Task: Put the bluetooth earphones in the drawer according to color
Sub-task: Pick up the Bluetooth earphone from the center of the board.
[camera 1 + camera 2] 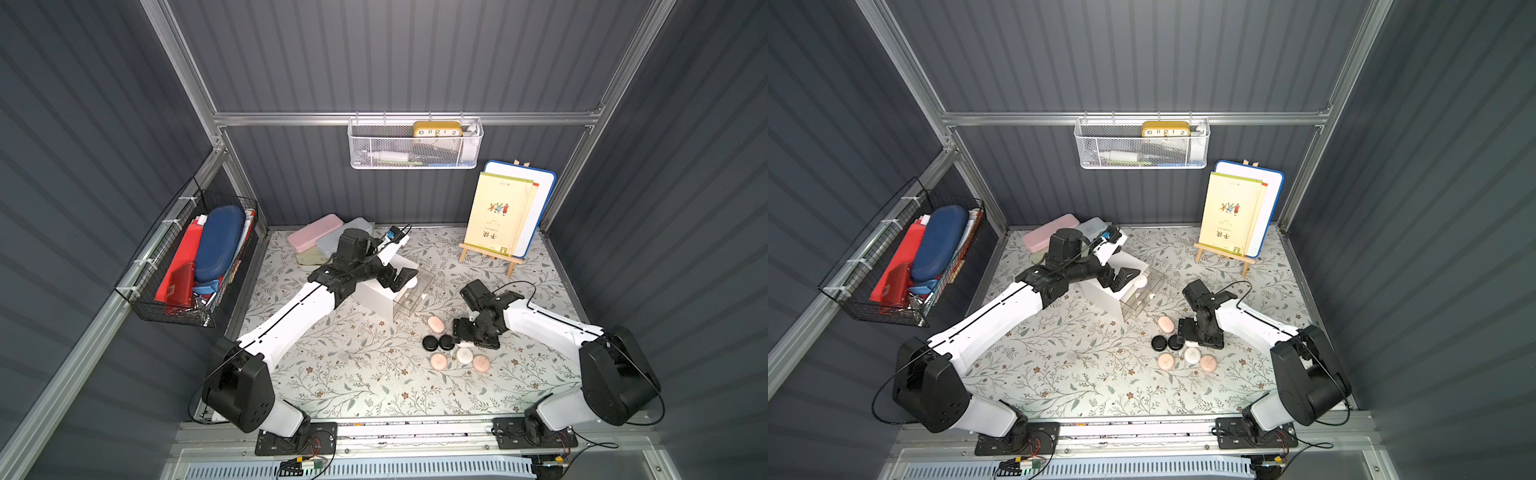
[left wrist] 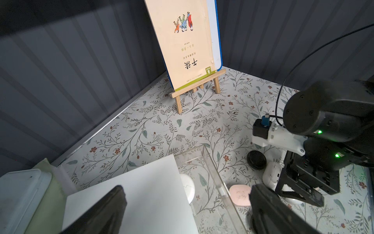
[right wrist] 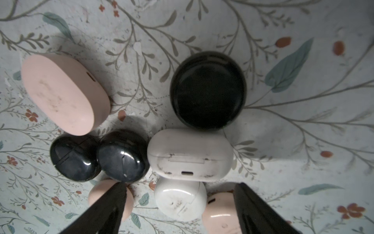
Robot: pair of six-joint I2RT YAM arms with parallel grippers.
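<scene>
The right gripper hung wide open, empty, over the earphones clustered near the drawer; the left gripper, spread fully, held nothing above the drawer; one white case lay inside.

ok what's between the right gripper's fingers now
In the right wrist view, a glossy white case lies between the fingers of the open right gripper, with a pink case beside one.
</scene>
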